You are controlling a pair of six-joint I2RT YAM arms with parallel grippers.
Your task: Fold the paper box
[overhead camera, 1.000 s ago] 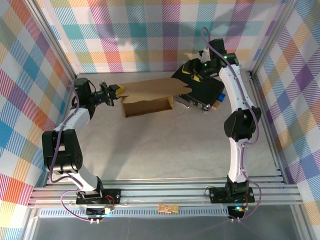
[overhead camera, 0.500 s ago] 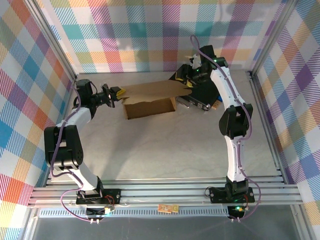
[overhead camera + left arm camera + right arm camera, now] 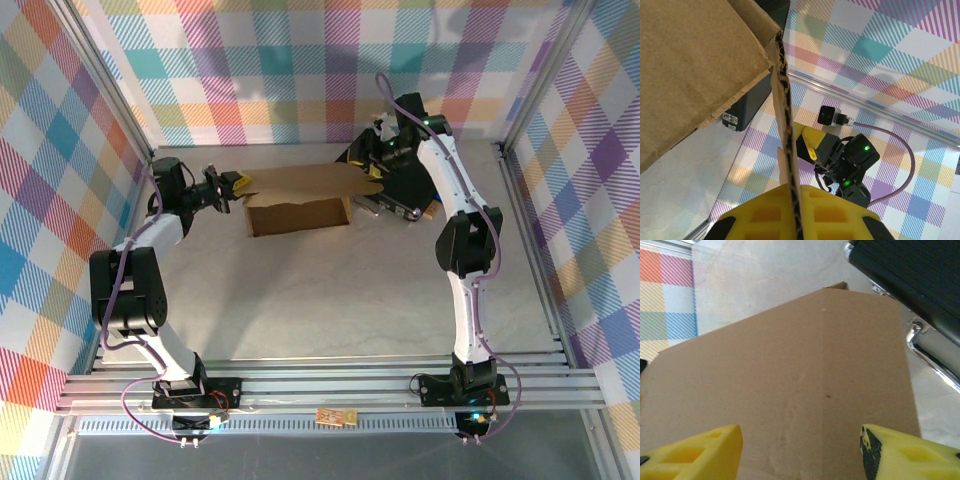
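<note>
The paper box (image 3: pixel 298 197) is a brown cardboard shape on the table with its wide lid panel (image 3: pixel 790 375) raised over the open tray. My left gripper (image 3: pixel 234 185) is shut on the thin edge of the box's left flap (image 3: pixel 782 115), and its yellow pads (image 3: pixel 840 215) press that edge from both sides. At the lid's right end my right gripper (image 3: pixel 374 160) stands open, its yellow fingertips (image 3: pixel 905 455) spread wide just above the panel and apart from it.
A black hard case (image 3: pixel 405 185) with metal edges lies right behind the box's right end, close under the right arm, and fills the upper right corner (image 3: pixel 910 275) of the right wrist view. Checked walls close the table on three sides. Bare marble table (image 3: pixel 320 290) lies in front of the box.
The right arm has shifted a little left and forward, bringing its open gripper slightly lower at the lid's right end. The left gripper and the box have hardly moved.
</note>
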